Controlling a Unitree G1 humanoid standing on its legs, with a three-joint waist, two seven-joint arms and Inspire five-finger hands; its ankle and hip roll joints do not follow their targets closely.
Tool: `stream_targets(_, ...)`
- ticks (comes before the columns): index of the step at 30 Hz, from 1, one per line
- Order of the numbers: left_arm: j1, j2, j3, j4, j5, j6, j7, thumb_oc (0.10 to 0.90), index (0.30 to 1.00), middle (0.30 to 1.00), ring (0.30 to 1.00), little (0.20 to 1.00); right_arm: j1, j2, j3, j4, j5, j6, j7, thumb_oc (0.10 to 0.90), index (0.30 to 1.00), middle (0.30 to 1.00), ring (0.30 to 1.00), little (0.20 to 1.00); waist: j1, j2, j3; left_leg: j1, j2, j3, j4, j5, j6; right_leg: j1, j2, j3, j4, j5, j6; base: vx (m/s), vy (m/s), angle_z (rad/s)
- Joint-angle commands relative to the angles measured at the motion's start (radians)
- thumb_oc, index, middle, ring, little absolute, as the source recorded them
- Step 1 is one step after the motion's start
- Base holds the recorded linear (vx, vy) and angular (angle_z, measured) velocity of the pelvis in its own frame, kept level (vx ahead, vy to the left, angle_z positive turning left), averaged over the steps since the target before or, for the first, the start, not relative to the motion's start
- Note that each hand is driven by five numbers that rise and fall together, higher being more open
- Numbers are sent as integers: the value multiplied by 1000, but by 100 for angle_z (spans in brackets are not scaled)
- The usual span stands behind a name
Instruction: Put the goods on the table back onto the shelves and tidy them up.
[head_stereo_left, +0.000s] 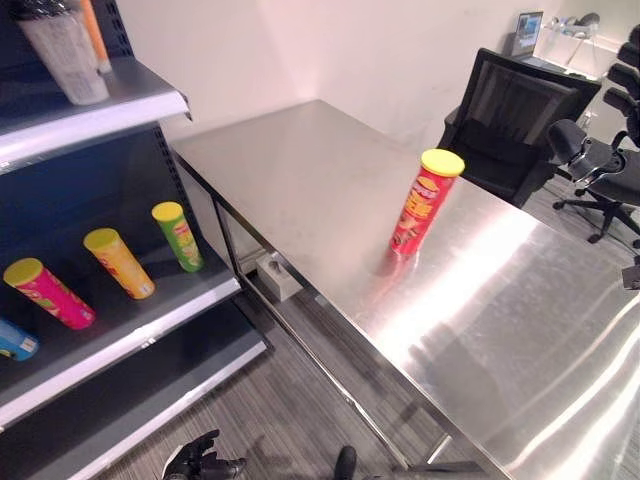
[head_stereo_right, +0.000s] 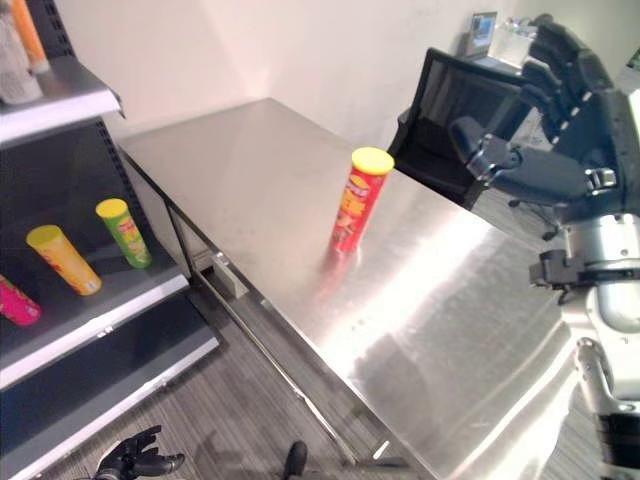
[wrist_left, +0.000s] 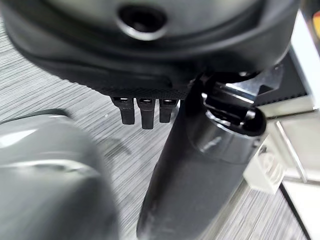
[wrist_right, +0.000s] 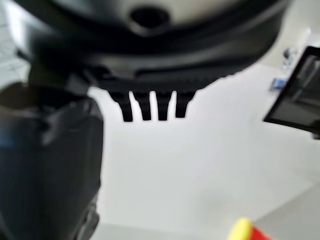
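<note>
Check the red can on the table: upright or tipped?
Upright. The red can stands on its base on the steel table with its yellow lid on top. The right hand is raised, open, apart from it.

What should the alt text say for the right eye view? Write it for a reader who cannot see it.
A red can with a yellow lid stands upright on a steel table, with the open right hand raised beside it, apart from it. At the left, a shelf holds green, yellow and pink cans, and the left hand hangs low near the floor.

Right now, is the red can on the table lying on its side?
No, the red can stands upright on the steel table, yellow lid on top.
</note>
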Motion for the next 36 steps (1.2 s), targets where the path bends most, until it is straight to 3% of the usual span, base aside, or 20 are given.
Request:
stream_targets(1,-31,37,-33,-43,-18,-48,-5,800,900,900,900,900,-163,-42,-8,20,11,-59,2,800,900,900,900,900,57,24,6,7,-97,-67,-203,1,57,103,-41,36,14,-109,145,64,145,-26)
stream_targets(3,-44,29,-33,-25,-17,-57,-1,800,900,900,900,900,-170,-36,15,26,-19,-39,12,800,900,900,900,900,57,40,-9,34,-121,-105,-286,20,51,107,-44,64,14,-105,156,87,203,-108)
stream_targets(11,-39,19,-30,3,5,-63,-7,800,900,900,900,900,-168,-41,69,29,-94,-7,34,800,900,900,900,900,52,58,-45,131,-157,-38,-378,21,76,109,-87,86,14,-86,181,66,144,-26)
stream_targets(22,-32,16,-30,24,17,-58,-6,800,900,900,900,900,-208,-32,158,70,-140,27,34,800,900,900,900,900,68,38,-57,152,-181,-27,-380,-2,100,109,-119,93,14,-68,199,31,56,-2)
stream_targets(36,-37,14,-48,37,24,-46,6,800,900,900,900,900,-292,-12,240,172,-202,61,-22,800,900,900,900,900,99,14,-58,134,-182,-56,-380,0,100,110,-124,58,14,-70,202,19,-4,8)
